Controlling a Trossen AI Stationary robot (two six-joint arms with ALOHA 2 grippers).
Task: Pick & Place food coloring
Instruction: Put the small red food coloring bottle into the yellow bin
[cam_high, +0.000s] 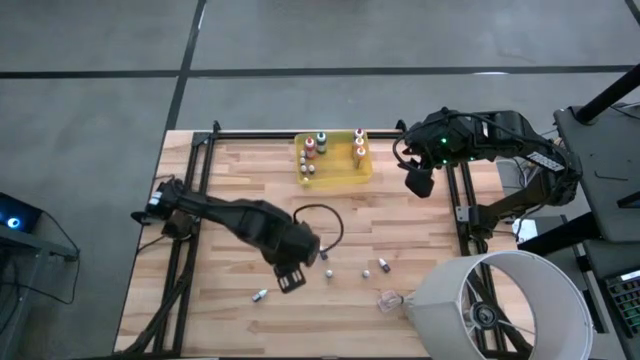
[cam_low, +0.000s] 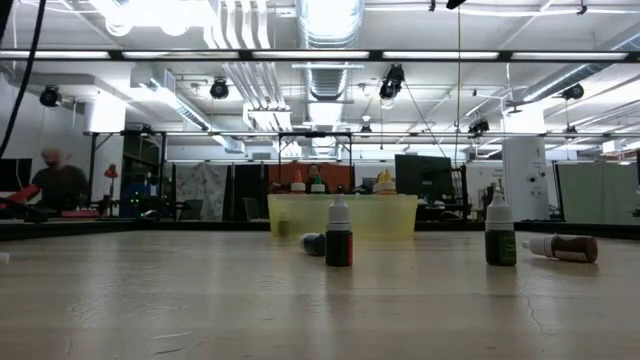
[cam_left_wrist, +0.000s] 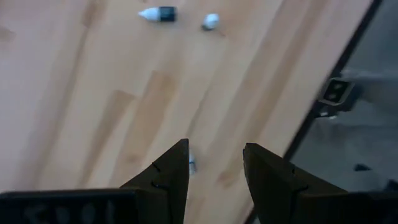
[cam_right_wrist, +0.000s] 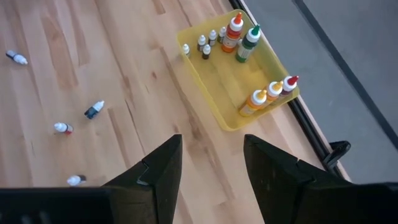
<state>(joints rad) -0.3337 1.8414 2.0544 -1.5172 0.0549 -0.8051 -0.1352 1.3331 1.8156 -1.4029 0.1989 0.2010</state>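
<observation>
The left gripper (cam_high: 291, 279) hangs over the middle of the wooden table (cam_high: 247, 188), toward its near edge, with its jaws apart and nothing between them. Its wrist view looks down past the two dark fingers (cam_left_wrist: 176, 177) at bare planks, with a small bottle lying just beyond the fingertips (cam_left_wrist: 192, 165).

Left of that gripper, close to the near edge, one food coloring bottle (cam_high: 260, 295) lies on its side. Just right of the gripper two more small bottles (cam_high: 326, 274) sit on the boards, and further right another two (cam_high: 381, 265) are near each other. From table level, two of these loose bottles (cam_low: 339, 232) stand upright with white caps and two others lie flat. A small clear plastic scrap (cam_high: 388, 300) rests near the near edge, beside a large white lampshade (cam_high: 500, 305) at the near right corner.

At the far edge, around its middle, a translucent yellow tray (cam_high: 340, 178) holds the rest: several tiny bottles (cam_right_wrist: 206, 48) in a cluster at one end and taller ones with red, green and orange caps (cam_right_wrist: 239, 37) along the sides.

The right gripper (cam_high: 418, 182) waits high beside the tray toward the far right corner, jaws open and empty
</observation>
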